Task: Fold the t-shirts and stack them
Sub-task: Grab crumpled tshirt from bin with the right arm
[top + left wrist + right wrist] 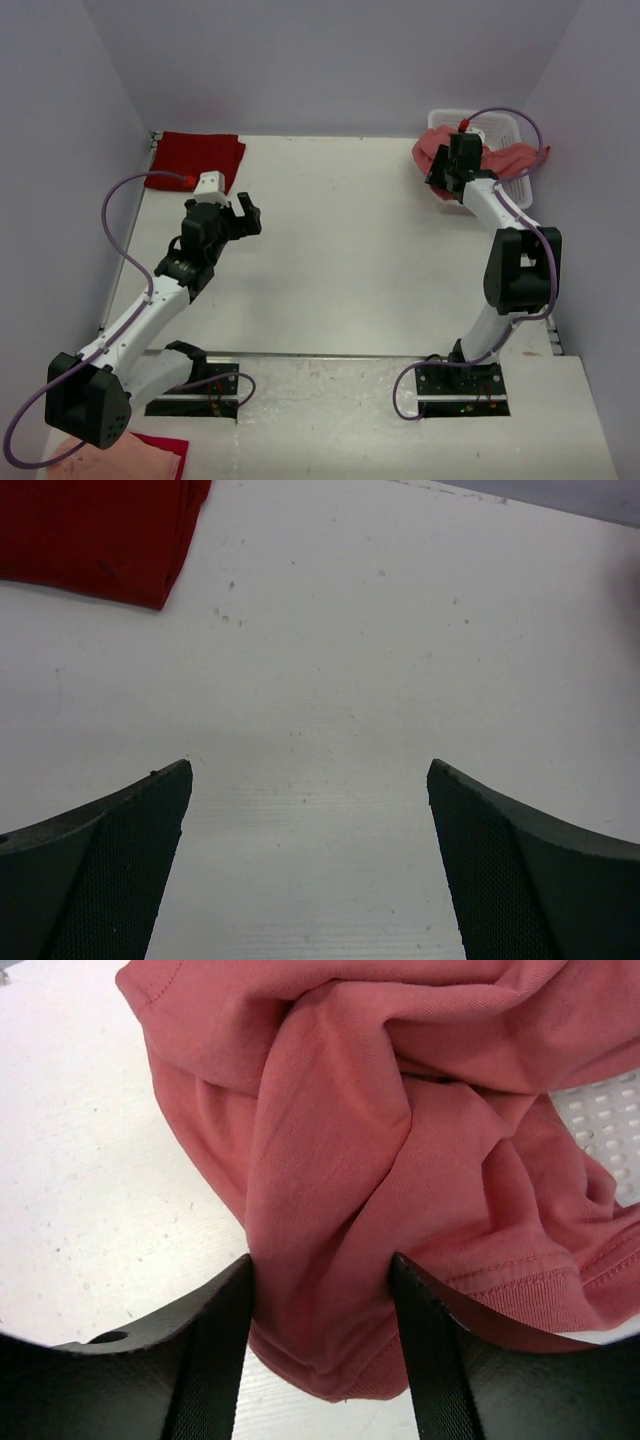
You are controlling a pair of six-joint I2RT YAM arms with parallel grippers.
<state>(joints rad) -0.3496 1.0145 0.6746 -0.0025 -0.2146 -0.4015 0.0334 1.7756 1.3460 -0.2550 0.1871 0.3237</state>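
Observation:
The crimson t-shirt (195,158) lies folded at the table's far left corner, and its edge (95,535) shows at the top left of the left wrist view. My left gripper (245,215) (310,775) hovers open over bare table to the right of it, holding nothing. The salmon t-shirt (522,158) (400,1160) hangs crumpled out of the white mesh basket (500,125) at the far right. My right gripper (447,182) (320,1270) is still closing its fingers around a bunched fold of the salmon cloth at the shirt's lower edge.
The basket's mesh wall (600,1120) shows behind the salmon cloth. A paler peach-pink cloth (110,462) with a bit of red cloth (165,442) lies off the table's near left corner. Grey walls close in the table on three sides.

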